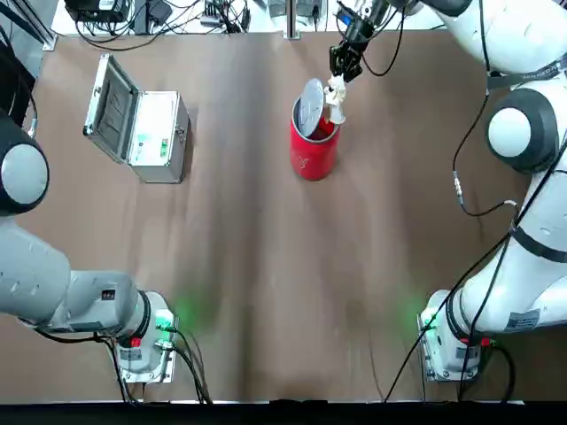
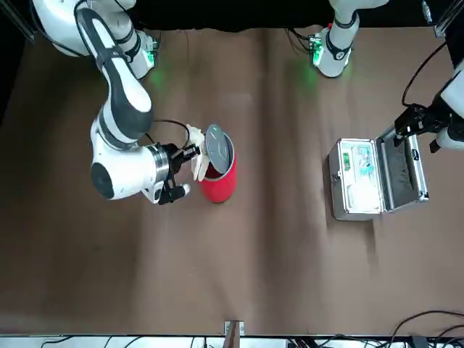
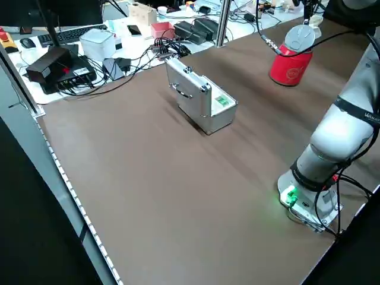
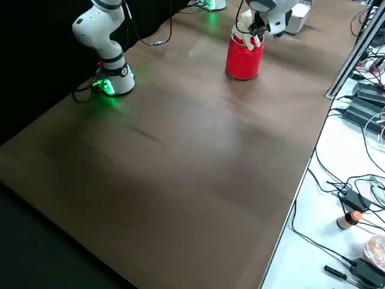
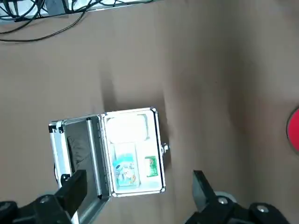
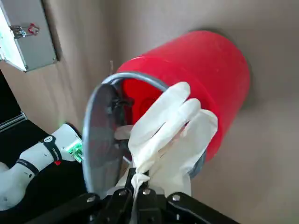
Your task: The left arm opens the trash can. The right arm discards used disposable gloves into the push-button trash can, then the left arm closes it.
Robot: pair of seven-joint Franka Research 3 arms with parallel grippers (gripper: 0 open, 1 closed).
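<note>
Holding the gloves point(image 6: 170, 135) pinched between its closed fingers, my right gripper point(image 1: 341, 69) hangs just above the near rim of the trash can point(image 1: 314, 149), and the white fingers of the gloves dangle from it over the red mouth. The lid point(image 1: 310, 104) stands tipped up on edge on the side of the can nearest the gripper, so the opening is clear, but narrow. From the right wrist view the gloves drape partly across the rim nearest the gripper, not yet wholly inside.

My judgement is that the step in hand is the drop, and doing it well means getting the whole bundle past the rim first. I would bring the gripper forward until the dangling tips hang over the middle of the opening, then lower a little so the gloves sit inside the wall before I part the fingers. Letting go where it is now risks the limp latex catching on the rim and sliding down outside. I would also stay shy of the raised lid, since a knock could swing it shut.

My left gripper point(image 5: 138, 196) waits well away, fingers spread and empty, above the open metal case point(image 5: 112, 154).
</note>
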